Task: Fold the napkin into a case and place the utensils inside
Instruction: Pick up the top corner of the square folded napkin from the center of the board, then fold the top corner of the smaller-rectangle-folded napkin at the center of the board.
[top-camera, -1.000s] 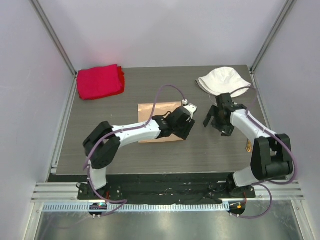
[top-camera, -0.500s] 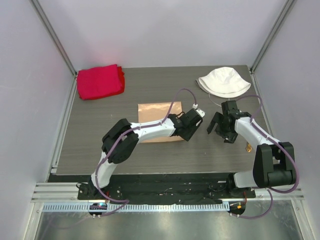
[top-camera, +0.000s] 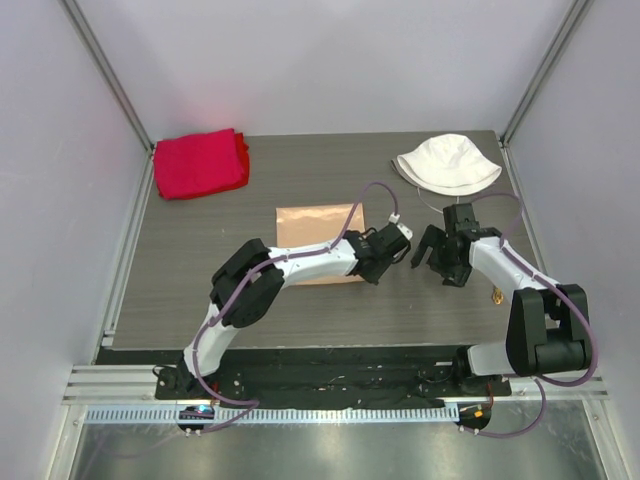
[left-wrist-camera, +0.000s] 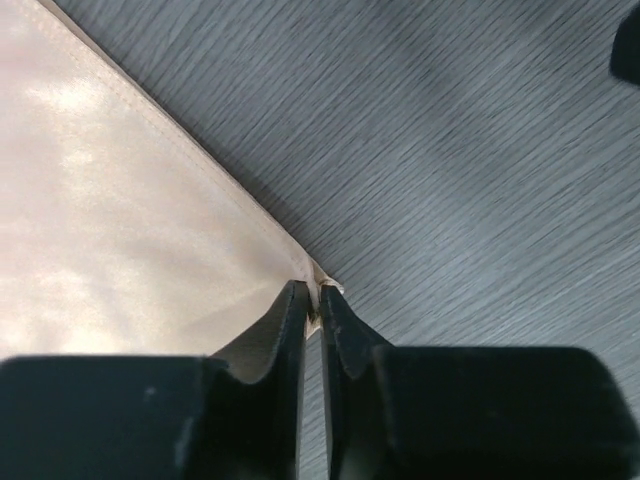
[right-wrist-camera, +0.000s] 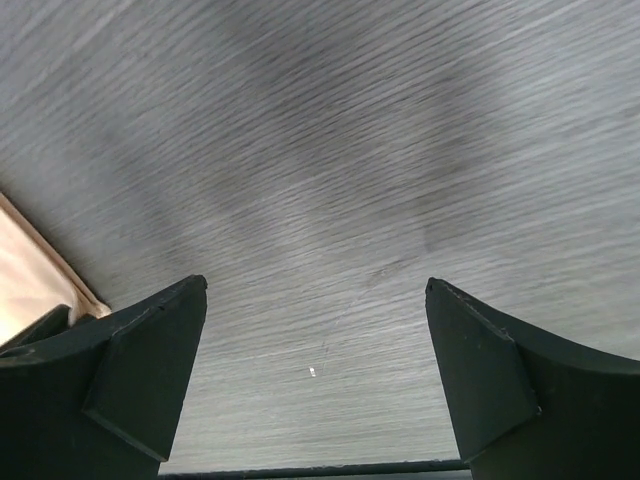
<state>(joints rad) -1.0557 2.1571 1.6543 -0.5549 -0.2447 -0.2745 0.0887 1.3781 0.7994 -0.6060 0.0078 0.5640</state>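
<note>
While the napkin (top-camera: 300, 225) lies flat around the middle of the table (top-camera: 180, 250), shiny peach side up, the left gripper (left-wrist-camera: 312, 300) is clenched on one of its right-side corners. In the left wrist view the two black fingers (left-wrist-camera: 285, 330) are pressed almost together, with just the hemmed tip of the cloth poking out between them. The right gripper (right-wrist-camera: 315, 290) is released, jaws spread wide over bare wood grain just to the right of that same corner. A sliver of the peach fabric shows at the left edge of its wrist view, and I can't tell if its fingertips touch the table. Other stuff: a folded red cloth (top-camera: 200, 162) sits in the far left corner of the table, and a white bucket hat (top-camera: 447, 163) sits by the far right corner, both well apart from the napkin.
</note>
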